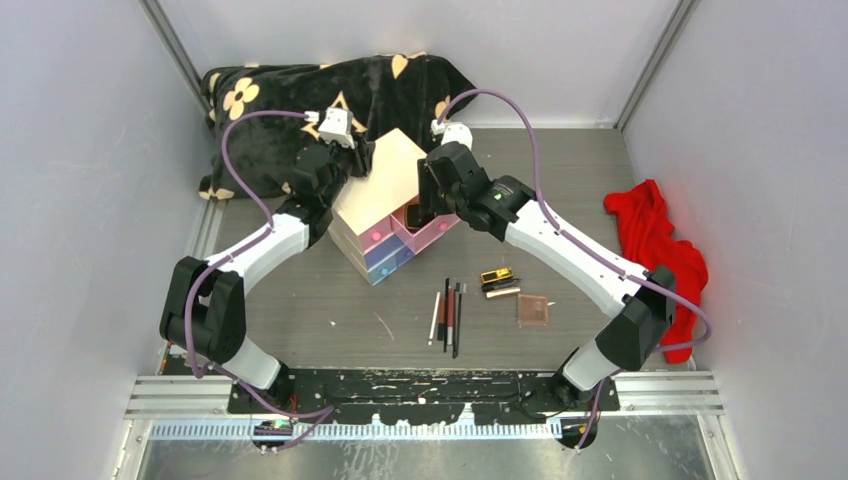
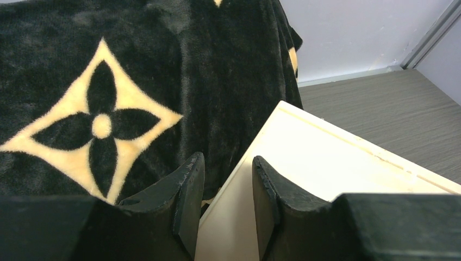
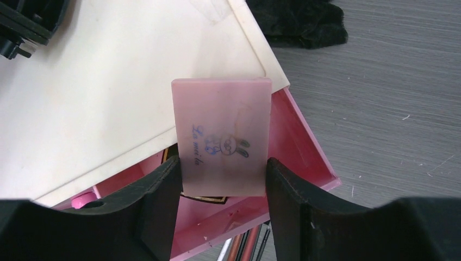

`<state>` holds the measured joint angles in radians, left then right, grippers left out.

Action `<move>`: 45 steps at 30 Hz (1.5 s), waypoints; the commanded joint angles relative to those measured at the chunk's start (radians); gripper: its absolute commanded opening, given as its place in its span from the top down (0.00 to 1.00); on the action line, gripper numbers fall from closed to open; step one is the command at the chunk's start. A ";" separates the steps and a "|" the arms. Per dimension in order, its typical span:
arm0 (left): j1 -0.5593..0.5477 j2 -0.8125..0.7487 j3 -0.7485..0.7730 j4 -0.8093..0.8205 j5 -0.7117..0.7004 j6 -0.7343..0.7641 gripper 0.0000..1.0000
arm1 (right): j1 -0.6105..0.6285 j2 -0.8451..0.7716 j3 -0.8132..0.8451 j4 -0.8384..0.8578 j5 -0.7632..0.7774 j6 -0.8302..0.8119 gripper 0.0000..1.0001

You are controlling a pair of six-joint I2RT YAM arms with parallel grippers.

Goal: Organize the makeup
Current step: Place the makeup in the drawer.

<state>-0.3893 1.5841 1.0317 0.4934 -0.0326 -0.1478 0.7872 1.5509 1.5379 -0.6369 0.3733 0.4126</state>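
My right gripper (image 1: 425, 205) (image 3: 222, 168) is shut on a flat pink compact (image 3: 222, 136) with a blue rabbit print and holds it upright over the open pink drawer (image 3: 304, 147) (image 1: 443, 232) of the cream box (image 1: 385, 180). A black-gold compact (image 3: 204, 199) lies in that drawer beneath it. My left gripper (image 1: 358, 162) (image 2: 228, 163) sits at the box's far top edge (image 2: 326, 163), its jaws a little apart and astride the edge. Thin black, red-brown and white pencils (image 1: 448, 315) (image 3: 244, 244), a gold-black tube (image 1: 497, 275), a brown tube (image 1: 502, 291) and a translucent pinkish compact (image 1: 533, 310) lie on the table.
A black blanket with cream flowers (image 1: 300, 90) (image 2: 108, 81) lies behind the box against the back wall. A red cloth (image 1: 655, 240) lies at the right wall. The box also has shut pink and blue drawers (image 1: 380, 258) facing the near side.
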 commanded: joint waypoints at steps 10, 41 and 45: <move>-0.007 0.125 -0.113 -0.408 0.033 -0.078 0.62 | -0.009 -0.054 -0.004 0.058 -0.018 -0.038 0.64; -0.007 0.124 -0.114 -0.406 0.033 -0.077 0.62 | -0.009 -0.074 -0.028 0.002 -0.069 -0.090 0.29; -0.006 0.125 -0.113 -0.406 0.033 -0.078 0.62 | -0.009 -0.101 -0.023 0.008 -0.022 -0.092 0.29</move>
<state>-0.3893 1.5845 1.0317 0.4942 -0.0326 -0.1478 0.7822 1.5135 1.5089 -0.6365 0.3099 0.3340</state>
